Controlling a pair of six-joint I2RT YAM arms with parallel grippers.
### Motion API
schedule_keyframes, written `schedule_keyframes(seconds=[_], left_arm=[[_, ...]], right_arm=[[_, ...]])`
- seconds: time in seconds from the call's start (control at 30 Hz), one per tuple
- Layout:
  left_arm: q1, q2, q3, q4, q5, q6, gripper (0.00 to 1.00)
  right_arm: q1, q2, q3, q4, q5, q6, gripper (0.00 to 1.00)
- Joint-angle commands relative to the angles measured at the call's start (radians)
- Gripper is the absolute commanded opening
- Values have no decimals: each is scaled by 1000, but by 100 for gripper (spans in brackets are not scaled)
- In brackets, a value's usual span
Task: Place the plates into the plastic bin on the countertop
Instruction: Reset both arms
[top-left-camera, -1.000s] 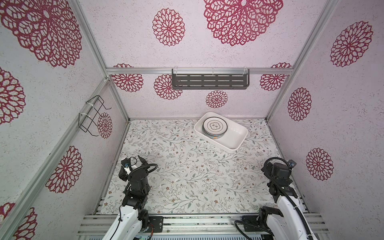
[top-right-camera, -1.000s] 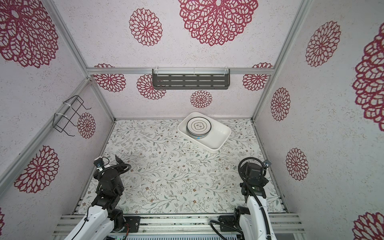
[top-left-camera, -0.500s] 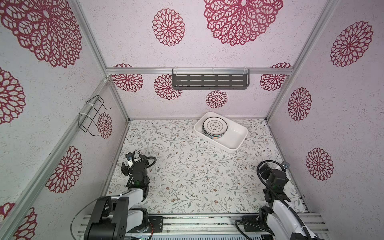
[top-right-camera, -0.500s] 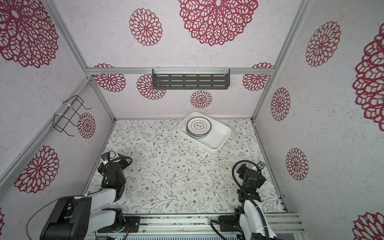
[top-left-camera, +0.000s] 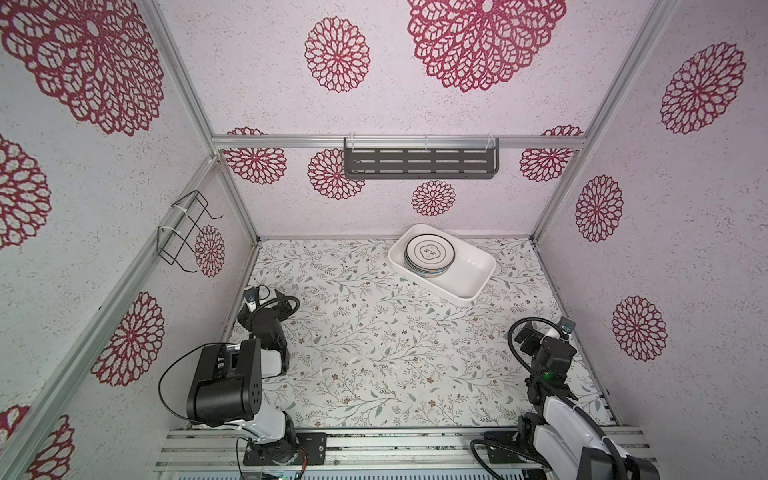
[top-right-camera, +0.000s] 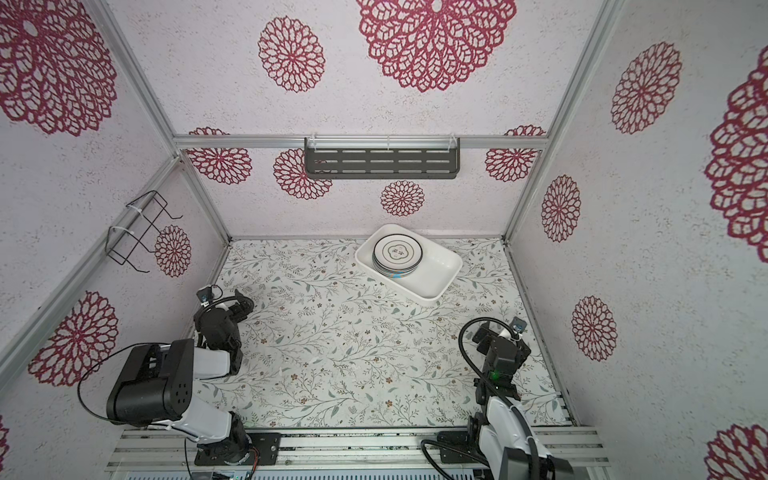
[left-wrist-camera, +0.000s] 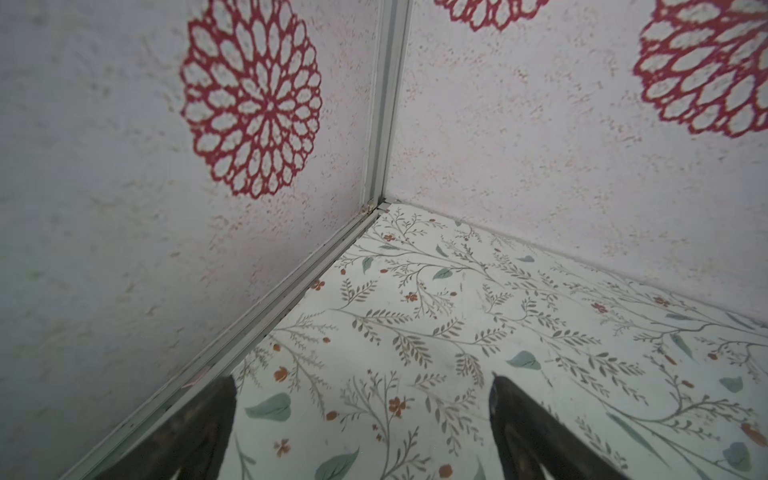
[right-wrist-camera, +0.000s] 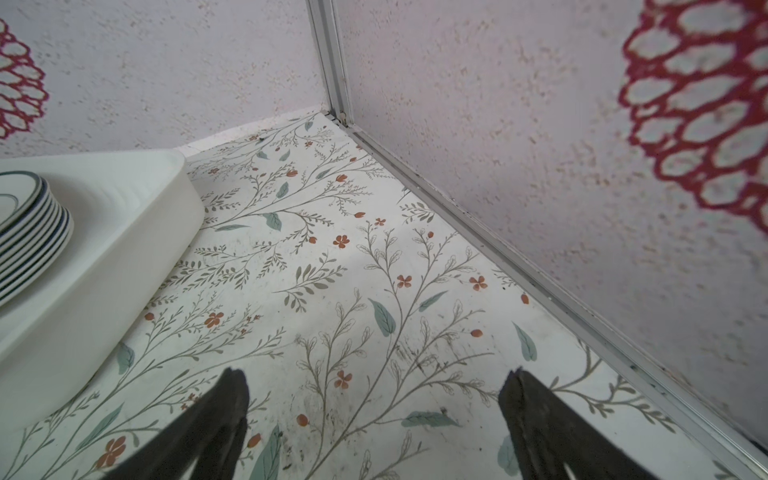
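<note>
Plates (top-left-camera: 429, 254): one neat stack, ring-and-clover plate on top, teal rims showing beneath. The stack sits inside the plastic bin (top-left-camera: 471, 276), crowded to the end farther from the right gripper; the nearer half of the bin is bare. Probably stacked so all share one footprint and cannot slide about.

The bin rests flat on the countertop (top-left-camera: 374, 345), close to the back wall, set at an angle. In both top views no plate lies loose on the countertop.

Left gripper (left-wrist-camera: 361, 380): jaws spread wide, nothing between them, only leaf print beneath. It faces the wall corner. The bin is well ahead and across toward the other arm's side.

Right gripper (right-wrist-camera: 375, 372): jaws likewise spread, empty. The bin is ahead and off to its inner side, apart from it.

Both arms are folded low near their bases. Judgement: on the move, with nothing carried yet; the task looks unfinished.
</note>
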Motion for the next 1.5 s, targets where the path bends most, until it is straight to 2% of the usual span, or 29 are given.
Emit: schedule_keyframes(seconds=[0.0,0.3,0.37,0.43,0.63,0.77,0.9,1.07,1.47], left_arm=[[-3,-15,8,-81,80,3,97],[-8,-14,8,-75,71,6,97],[-9,-15,7,-75,71,6,97],[-9,-14,7,-74,71,7,97],[-9,-14,11,-79,71,8,97],[-16,-12,20,-97,73,21,97],[-23,-11,26,-106,67,26,97],[-47,-7,52,-147,81,68,97],[-44,-6,51,-147,86,67,97]], right_arm=[[19,86,20,175,-55,-52,99],[73,403,74,550,-81,-85,99],[88,464,72,640,-120,-109,99],[107,508,75,676,-158,-144,99],[147,638,67,820,-118,-181,99],[150,632,79,784,-64,-164,99],[151,620,152,628,-56,-154,99],[163,625,164,610,-28,-166,99],[166,625,158,625,-23,-169,99]])
